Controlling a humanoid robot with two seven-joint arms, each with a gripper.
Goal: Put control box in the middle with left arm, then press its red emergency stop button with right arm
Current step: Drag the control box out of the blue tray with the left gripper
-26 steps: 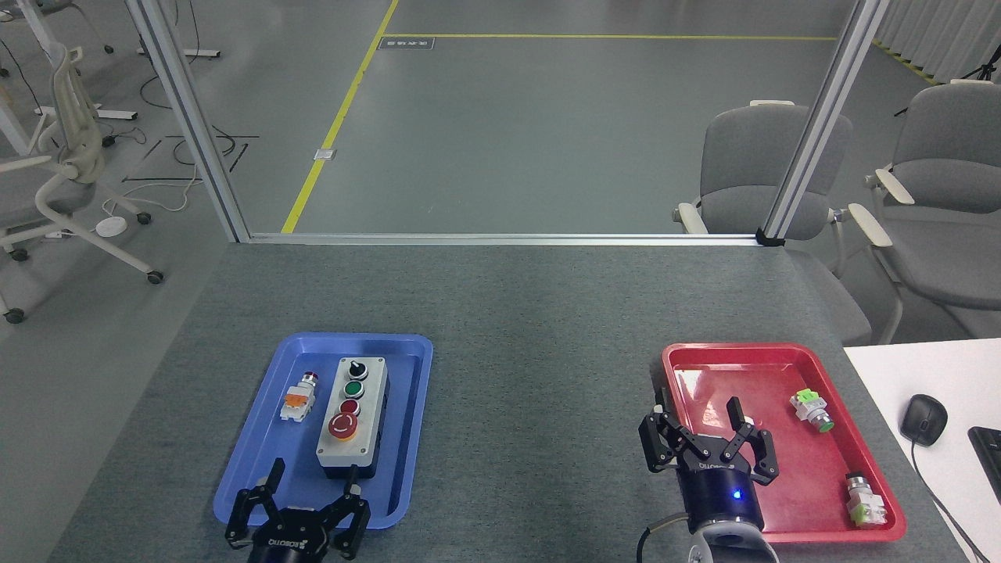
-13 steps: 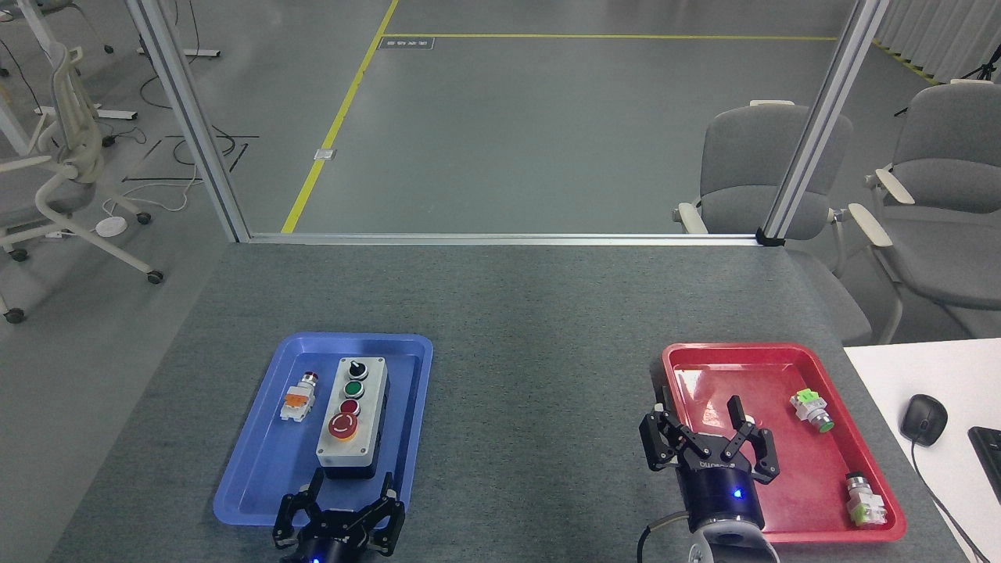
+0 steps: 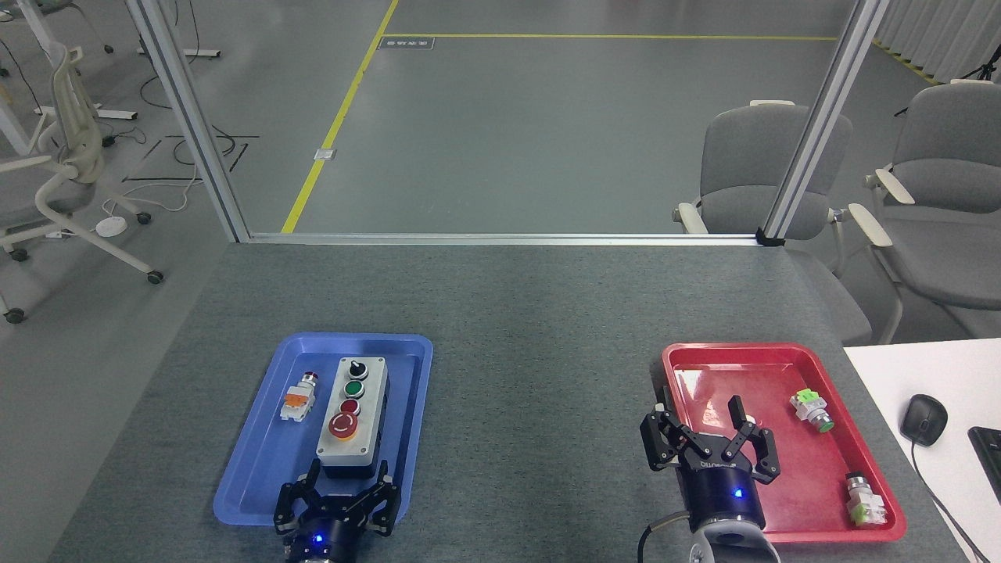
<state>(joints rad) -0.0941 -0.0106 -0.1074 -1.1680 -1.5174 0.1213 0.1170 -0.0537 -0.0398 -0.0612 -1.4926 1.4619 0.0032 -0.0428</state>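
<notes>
The control box [image 3: 353, 415] lies lengthwise in the blue tray [image 3: 258, 461], light-grey top up. Its red emergency stop button [image 3: 342, 424] is the nearest of the row, behind it a small red button, a green button and a black knob. My left gripper [image 3: 349, 471] stands open just in front of the box's near end, one finger on each side of that end, not closed on it. My right gripper [image 3: 698, 414] is open over the near left part of the red tray [image 3: 782, 356], holding nothing. The middle [image 3: 539, 391] of the table is dark grey felt.
A small white-and-orange switch [image 3: 298, 398] lies left of the box in the blue tray. Two green-and-white switches [image 3: 810, 412] [image 3: 863, 501] lie in the red tray. A white desk with a mouse [image 3: 923, 419] adjoins at right. Chairs stand beyond the table's far edge.
My left gripper has moved right and forward from the tray's near left corner up to the box's near end. The right gripper has stayed put.
</notes>
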